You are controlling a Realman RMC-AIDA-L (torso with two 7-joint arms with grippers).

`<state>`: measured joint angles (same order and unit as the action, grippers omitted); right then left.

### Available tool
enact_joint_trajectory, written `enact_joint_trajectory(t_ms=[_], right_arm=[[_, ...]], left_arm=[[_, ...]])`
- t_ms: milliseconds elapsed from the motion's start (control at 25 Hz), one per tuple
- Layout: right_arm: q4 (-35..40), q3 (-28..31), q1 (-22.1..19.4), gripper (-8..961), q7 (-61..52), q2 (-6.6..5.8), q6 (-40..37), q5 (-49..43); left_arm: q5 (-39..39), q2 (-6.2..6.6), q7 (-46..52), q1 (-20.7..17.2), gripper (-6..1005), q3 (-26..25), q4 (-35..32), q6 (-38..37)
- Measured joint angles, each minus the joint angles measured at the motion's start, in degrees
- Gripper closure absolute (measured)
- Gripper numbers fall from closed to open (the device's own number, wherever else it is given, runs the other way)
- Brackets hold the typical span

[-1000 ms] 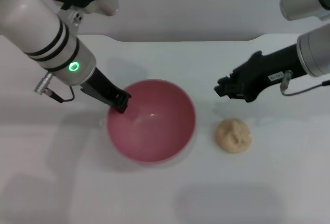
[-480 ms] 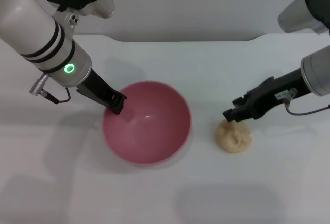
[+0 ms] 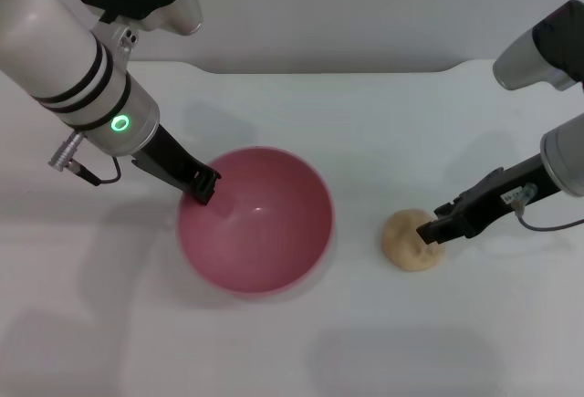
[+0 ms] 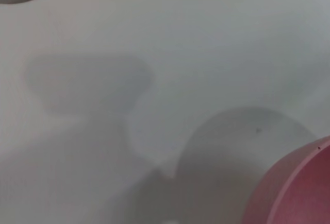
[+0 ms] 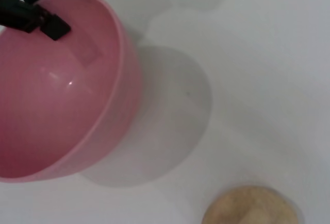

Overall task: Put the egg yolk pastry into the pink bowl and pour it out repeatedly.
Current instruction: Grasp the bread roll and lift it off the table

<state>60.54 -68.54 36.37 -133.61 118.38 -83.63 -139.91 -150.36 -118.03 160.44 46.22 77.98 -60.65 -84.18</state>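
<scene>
The right gripper (image 3: 436,231) has dropped onto the egg yolk pastry (image 3: 407,241).

The pink bowl (image 3: 255,221) sits upright and empty on the bench (image 3: 383,114); the egg yolk pastry (image 3: 411,240), tan and dimpled, lies apart, rightward.

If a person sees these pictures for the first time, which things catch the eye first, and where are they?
The pink bowl stands out most, near the middle of the white table, empty, with the left gripper at its rim on the robot's left. To the bowl's right lies the egg yolk pastry on the table, with the right gripper right at it.
</scene>
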Motion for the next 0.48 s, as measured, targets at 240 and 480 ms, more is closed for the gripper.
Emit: enact_joint_trajectory(t_ms=[240,480], right_arm=[[-4.89,-1.14,1.02,552,0.27,0.29,4.63,0.07],[-10.22,-1.63,2.57,551,0.58,0.38,9.1,0.36]], left_arm=[[-0.03,-0.07,-0.03,0.01,1000,0.04,0.0,0.01],[-0.03,-0.15,-0.04,-0.04,1001,0.12,0.07,-0.04]])
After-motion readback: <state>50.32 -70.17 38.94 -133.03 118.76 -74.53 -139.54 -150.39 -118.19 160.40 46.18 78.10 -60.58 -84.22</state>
